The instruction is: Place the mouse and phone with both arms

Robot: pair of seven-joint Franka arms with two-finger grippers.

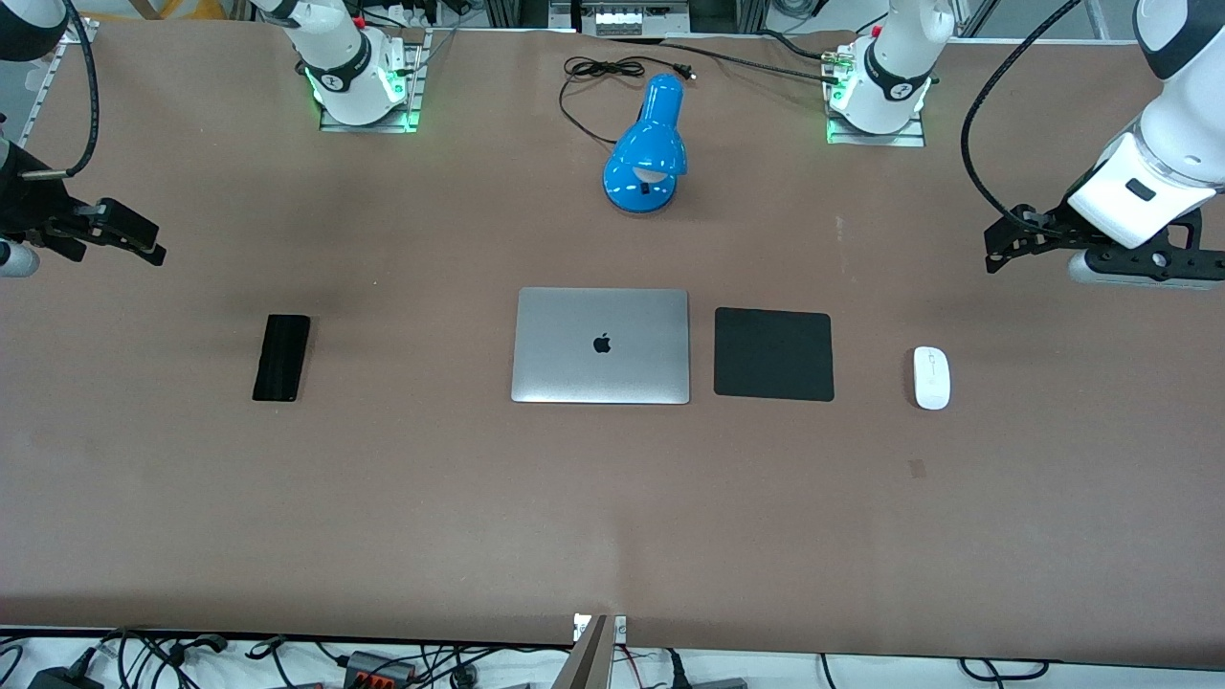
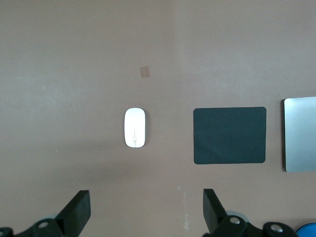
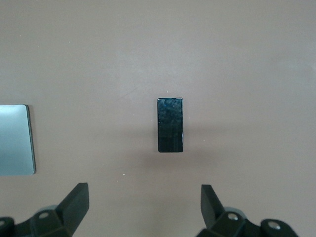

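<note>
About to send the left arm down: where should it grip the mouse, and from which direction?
Come straight down from above with the left gripper, open now. Close across the narrow width of the mouse, at its middle. It lies flat on the table, clear of the black pad, so both long sides look free.

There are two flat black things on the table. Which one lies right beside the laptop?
The black square pad, beside the closed silver laptop. The slim black rectangular phone lies apart, toward the right arm's end of the table.

White arms [image 1: 1172, 144], black cables, black pincers [image 1: 1000, 251]
</note>
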